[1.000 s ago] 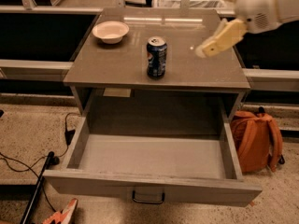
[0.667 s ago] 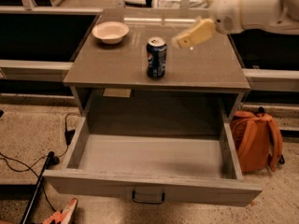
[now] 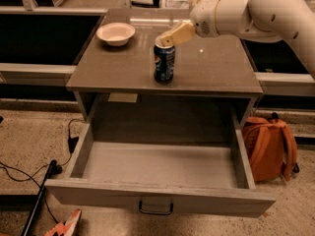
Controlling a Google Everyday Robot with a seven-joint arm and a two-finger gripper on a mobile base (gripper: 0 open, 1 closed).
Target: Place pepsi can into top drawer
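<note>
Gripper [image 3: 162, 40], pale yellow, at the end of the white arm [image 3: 266, 11] that reaches in from the upper right; its tip sits at the silver top of the pepsi can [image 3: 164, 63], on the side away from the camera. It is open and grips nothing. The can stands upright on the grey-brown cabinet top [image 3: 216, 68], near the middle of its front half, its logo facing forward. A shallow white bowl [image 3: 115, 33] rests well apart, at the rear left corner of the same surface. Below the front edge, the top drawer [image 3: 98, 193] is pulled fully out, its grey inner floor bare, with a small dark handle [image 3: 155, 208] centred on its front. An orange backpack [image 3: 269, 146] leans just beside the drawer's right wall. Speckled floor [image 3: 34, 132] lies around the cabinet; black cables [image 3: 29, 173] trail across it at left. Dark recesses line the wall behind.
</note>
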